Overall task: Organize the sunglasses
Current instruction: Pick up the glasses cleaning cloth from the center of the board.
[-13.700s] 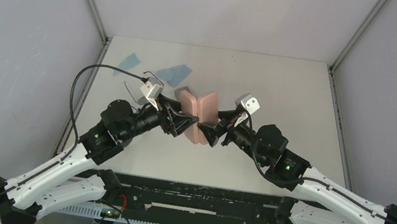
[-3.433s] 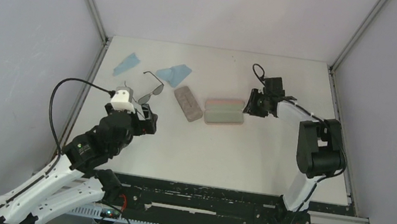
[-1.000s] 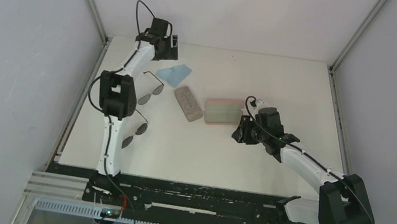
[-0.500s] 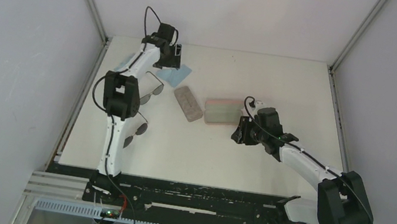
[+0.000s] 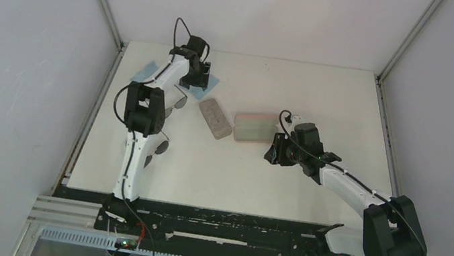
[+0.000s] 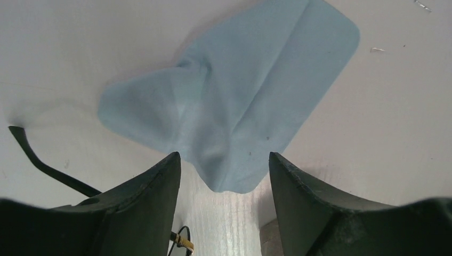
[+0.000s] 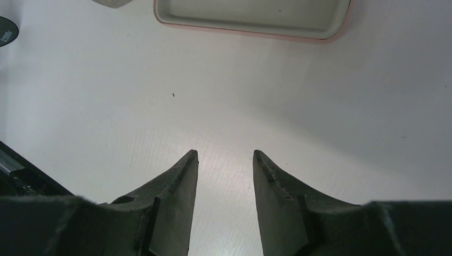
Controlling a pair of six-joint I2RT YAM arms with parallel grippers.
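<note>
Two pairs of sunglasses lie at the left of the table, both partly hidden by my left arm: one pair (image 5: 177, 101) nearer the back, the other (image 5: 159, 147) nearer the front. My left gripper (image 5: 195, 74) (image 6: 224, 156) is open, low over a light blue cloth (image 5: 207, 84) (image 6: 234, 101), its fingertips on either side of the cloth's near corner. A thin black temple (image 6: 45, 165) shows at the left of the left wrist view. My right gripper (image 5: 273, 152) (image 7: 225, 153) is open over bare table, just in front of the open pink case (image 5: 256, 128) (image 7: 250, 16).
A closed grey-brown case (image 5: 215, 118) lies between the sunglasses and the pink case. A second light blue cloth (image 5: 144, 72) sits at the far left by the table edge. Grey walls and metal posts close the back corners.
My left gripper has swung right and toward me from the far left corner, down over the right-hand blue cloth, its jaws narrowing a little. The right arm has stayed still.
</note>
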